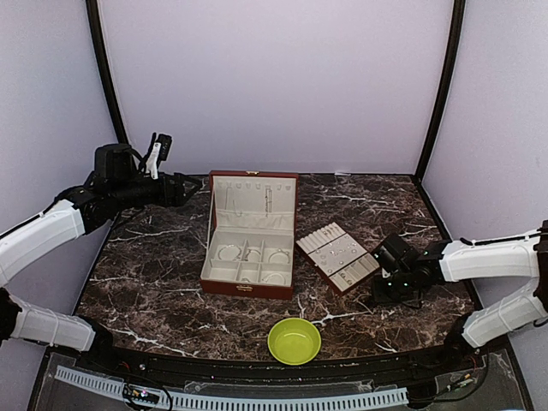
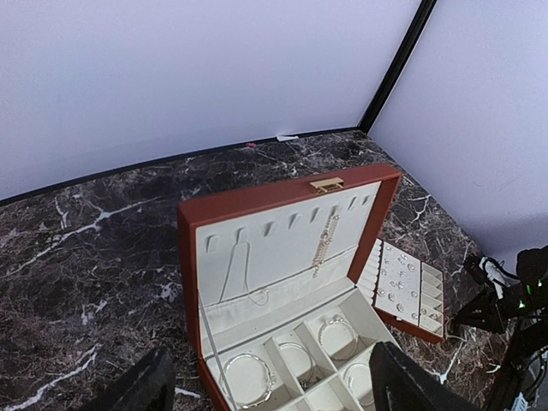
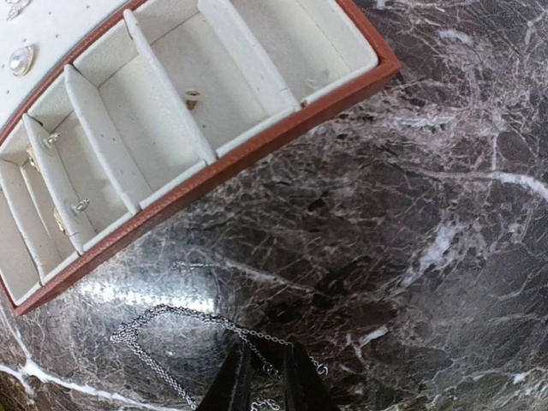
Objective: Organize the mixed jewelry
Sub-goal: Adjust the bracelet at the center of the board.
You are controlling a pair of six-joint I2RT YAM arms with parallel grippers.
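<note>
The red-brown hinged box [image 1: 248, 235] stands open in the middle of the table. Silvery wire hoops [image 2: 247, 377] lie in its cream compartments, and thin chains [image 2: 321, 244] hang in its lid. The flat tray [image 1: 336, 255] to the right of the box holds tiny pale studs [image 2: 402, 282] in its rows [image 3: 192, 97]. My left gripper [image 1: 180, 190] is open and empty, high up to the left of the box. My right gripper [image 3: 265, 349] is down at the tabletop just right of the tray, its jaws almost closed on a thin silver chain [image 3: 185, 309] that lies looped on the marble.
A lime-green bowl [image 1: 294, 340] sits near the front edge, with nothing showing inside it. The tray's brown rim [image 3: 257, 147] runs close above the right gripper. Dark posts stand at the back corners. The right arm [image 1: 479, 257] lies low along the right side.
</note>
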